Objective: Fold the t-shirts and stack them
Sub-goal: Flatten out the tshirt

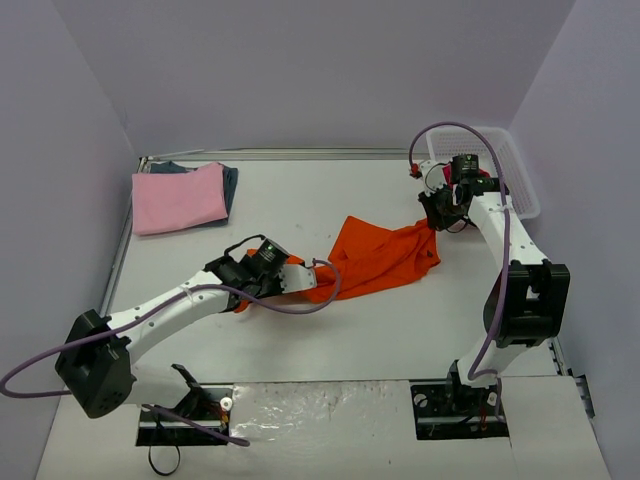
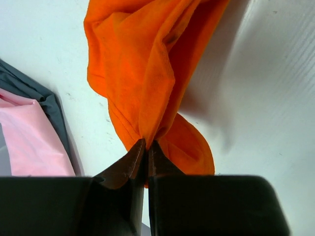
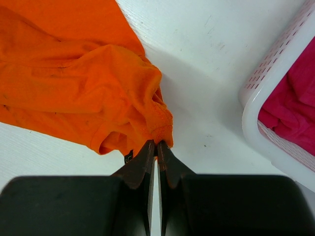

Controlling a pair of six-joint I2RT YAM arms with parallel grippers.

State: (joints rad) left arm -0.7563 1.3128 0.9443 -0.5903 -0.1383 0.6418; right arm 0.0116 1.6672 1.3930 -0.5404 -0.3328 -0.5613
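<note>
Orange t-shirt [image 1: 378,255]: you will find it crumpled and stretched across the middle of the table [image 1: 350,340], between your two arms. Your left gripper [image 2: 146,147] is clenched on a bunched fold at the shirt's left end, with cloth pinched between the closed jaws. Your right gripper [image 3: 156,146] is clenched on the ribbed edge at the shirt's right end, near the white lattice basket [image 3: 256,98]. A crimson t-shirt [image 3: 293,98] lies inside that basket. At the far left corner of the table, the light pink t-shirt [image 1: 178,198] lies folded on top of the dark blue-grey t-shirt [image 1: 231,181], whose edge shows along the pink shirt's right and far sides.
</note>
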